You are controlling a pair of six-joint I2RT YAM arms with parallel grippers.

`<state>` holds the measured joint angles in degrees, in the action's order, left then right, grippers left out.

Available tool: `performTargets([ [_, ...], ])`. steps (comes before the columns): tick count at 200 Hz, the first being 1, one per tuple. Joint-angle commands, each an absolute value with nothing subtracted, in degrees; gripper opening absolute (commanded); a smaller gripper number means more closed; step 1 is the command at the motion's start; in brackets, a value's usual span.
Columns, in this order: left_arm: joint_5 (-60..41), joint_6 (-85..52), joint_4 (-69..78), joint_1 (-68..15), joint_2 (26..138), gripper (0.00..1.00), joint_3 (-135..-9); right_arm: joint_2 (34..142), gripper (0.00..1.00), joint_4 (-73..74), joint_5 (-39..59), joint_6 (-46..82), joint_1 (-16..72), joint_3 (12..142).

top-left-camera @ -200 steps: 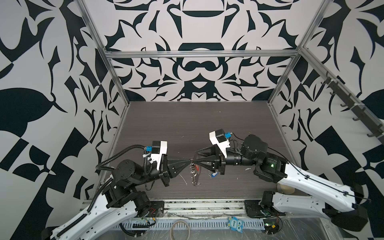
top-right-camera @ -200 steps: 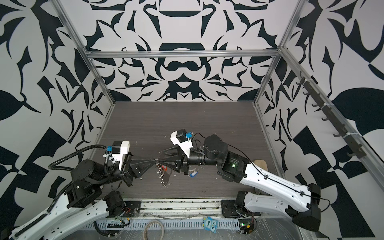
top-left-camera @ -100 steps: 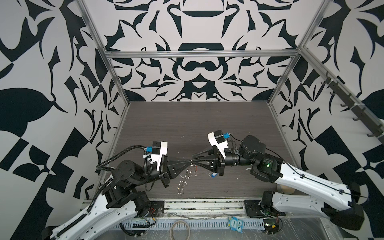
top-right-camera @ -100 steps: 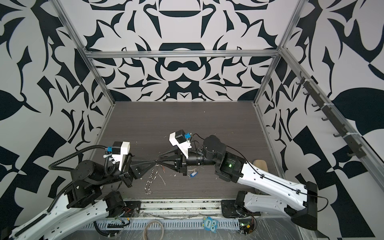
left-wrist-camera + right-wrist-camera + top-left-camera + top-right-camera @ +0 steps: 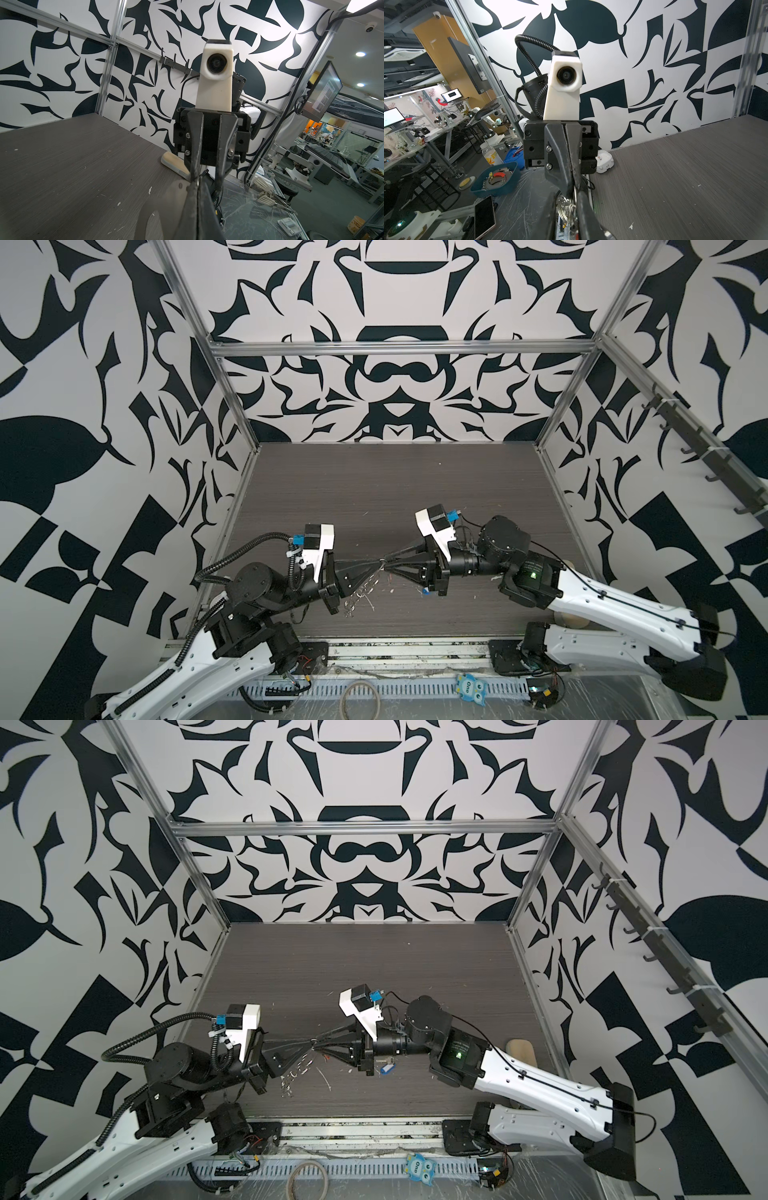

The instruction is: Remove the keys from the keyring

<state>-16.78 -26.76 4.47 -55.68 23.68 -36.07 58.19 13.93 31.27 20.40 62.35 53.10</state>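
The keyring (image 5: 365, 583) (image 5: 297, 1069) is held off the table (image 5: 374, 489), its grey translucent plate hanging tilted with the row of rings at its low end. The keyring's upper corner is clamped by the left gripper (image 5: 379, 563) (image 5: 311, 1042). The jaws are pressed together on the plate, as seen in the left wrist view (image 5: 196, 184), where the plate (image 5: 164, 207) fills the foreground.

The right gripper (image 5: 387, 567) (image 5: 319, 1047) is brought tip to tip against that same corner of the keyring. In the right wrist view (image 5: 568, 199) its jaws are seen narrowly apart, with a split ring (image 5: 566, 207) of the keyring between them. Whether that ring is actually pinched cannot be told.

A blue-tagged key (image 5: 387, 1070) (image 5: 424, 591) is seen detached, lying on the table below the keyring's level on the right arm's side and partly covered by the right gripper's body. White scraps (image 5: 326, 1081) are scattered on the table just beside the keyring's low end.
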Motion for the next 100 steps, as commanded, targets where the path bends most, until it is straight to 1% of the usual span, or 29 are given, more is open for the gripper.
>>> performTargets([
  [1, -15.5, -26.7, 7.9, -55.7, 22.6, 0.00, -36.2, 56.8, 0.21, 15.1, 30.9, 21.0, 63.0, 52.2],
  [9, -15.6, -26.7, 7.8, -55.7, 22.6, 0.00, -36.2, 56.0, 0.25, 14.8, 29.8, 20.6, 63.0, 51.9],
  [19, -15.6, -26.7, 7.6, -55.7, 22.6, 0.00, -36.3, 54.9, 0.33, 14.2, 28.0, 20.1, 62.9, 51.9],
  [27, -15.6, -26.7, 7.6, -55.7, 22.6, 0.00, -36.2, 54.0, 0.37, 13.2, 26.7, 19.5, 63.0, 52.3],
  [62, -15.9, -26.8, 7.6, -55.7, 22.8, 0.00, -36.4, 51.9, 0.42, 10.2, 24.5, 18.3, 62.9, 53.7],
  [87, -16.1, -26.9, 7.9, -55.7, 22.9, 0.00, -36.3, 53.5, 0.41, 8.6, 26.0, 18.1, 63.0, 54.7],
  [100, -16.3, -26.9, 8.1, -55.7, 23.2, 0.00, -36.5, 54.7, 0.45, 8.2, 27.4, 18.0, 63.0, 55.3],
])
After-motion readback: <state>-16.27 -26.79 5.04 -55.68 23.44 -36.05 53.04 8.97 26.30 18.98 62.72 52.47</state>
